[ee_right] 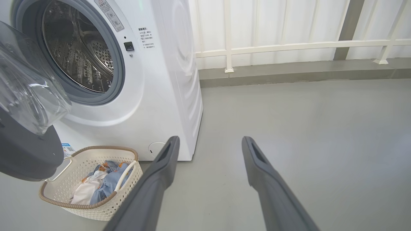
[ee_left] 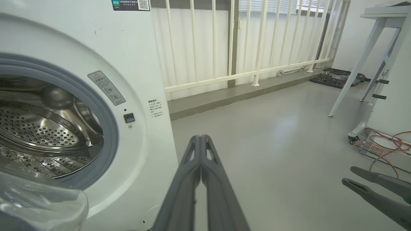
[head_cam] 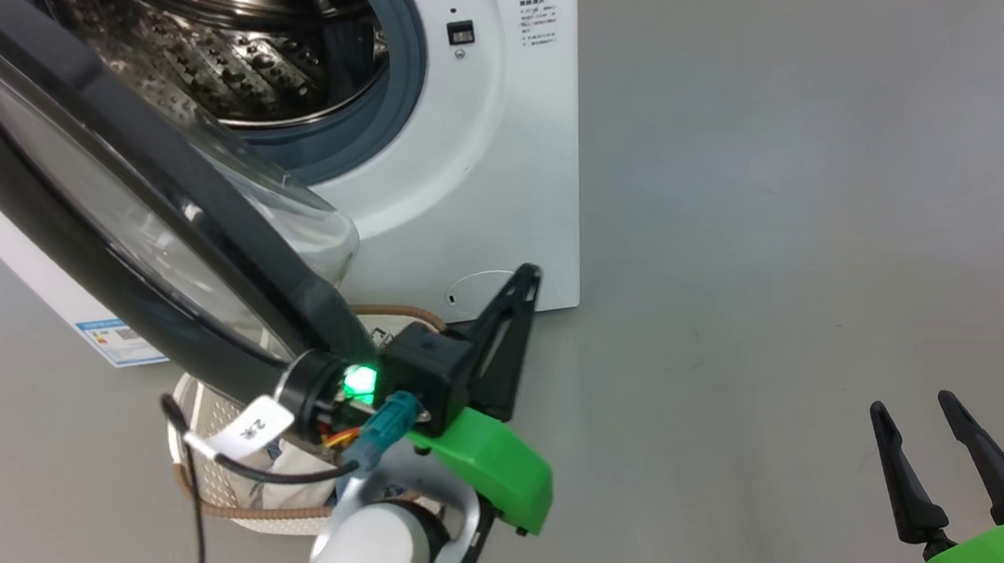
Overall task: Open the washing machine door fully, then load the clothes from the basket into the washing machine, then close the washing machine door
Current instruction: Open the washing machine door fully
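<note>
The washing machine (head_cam: 488,152) stands with its steel drum (head_cam: 254,56) exposed. The washing machine door (head_cam: 204,201) is swung out to the left, its black rim and glass bowl (ee_right: 29,86) hanging over the basket (ee_right: 80,208). The clothes (ee_right: 102,181), light-blue and white, lie inside the basket. My left gripper (head_cam: 525,277) is shut on nothing, its fingers pointing at the machine's lower front just right of the door's free edge, and its wrist sits over the basket (head_cam: 215,484). At the lower right my right gripper (head_cam: 915,411) is open and empty above bare floor.
Grey floor (head_cam: 828,191) stretches to the right of the machine. Behind runs a white railing (ee_left: 257,41) on a low kerb. Far right in the left wrist view are a slanted table leg (ee_left: 359,61), coiled orange cables (ee_left: 385,144) and a dark tool case (ee_left: 337,77).
</note>
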{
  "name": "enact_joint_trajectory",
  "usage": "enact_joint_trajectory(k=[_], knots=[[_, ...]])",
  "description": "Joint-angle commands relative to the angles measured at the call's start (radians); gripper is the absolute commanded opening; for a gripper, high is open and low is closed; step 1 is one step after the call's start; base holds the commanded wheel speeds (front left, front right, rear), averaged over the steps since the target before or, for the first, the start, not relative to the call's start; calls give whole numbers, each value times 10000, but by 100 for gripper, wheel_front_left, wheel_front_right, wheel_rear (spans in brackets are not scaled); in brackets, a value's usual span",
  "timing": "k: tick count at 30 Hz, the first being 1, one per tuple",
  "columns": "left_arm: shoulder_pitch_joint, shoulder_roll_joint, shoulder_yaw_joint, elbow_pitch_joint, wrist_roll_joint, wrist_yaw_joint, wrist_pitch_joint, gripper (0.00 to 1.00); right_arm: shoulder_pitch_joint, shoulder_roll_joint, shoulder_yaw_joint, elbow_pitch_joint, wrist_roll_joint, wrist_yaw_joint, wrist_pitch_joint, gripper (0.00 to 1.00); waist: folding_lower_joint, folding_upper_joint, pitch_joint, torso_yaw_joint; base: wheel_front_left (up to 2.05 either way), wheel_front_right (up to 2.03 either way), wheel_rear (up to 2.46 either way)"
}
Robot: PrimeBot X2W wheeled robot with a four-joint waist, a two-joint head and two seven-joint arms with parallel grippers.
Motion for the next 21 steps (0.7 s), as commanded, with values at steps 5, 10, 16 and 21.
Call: enact_joint_trajectory(k=[5,10,16,21], knots=[[45,303,637,-25,22,488,66,0,-301,-80,242,-243,15,62,-120,100,0,0,10,104,0,0,0],[117,373,789,244,-60,637,103,0,-348,-84,261,-234,15,62,-120,100,0,0,31,121,0,0,0],[181,469,1086,850,-235,811,-18,0,-406,-129,270,-199,53,62,-120,100,0,0,66,108,0,0,0],[265,597,1349,1419,-385,929,-246,0,-425,-137,255,-172,82,62,-120,100,0,0,76,108,0,0,0]])
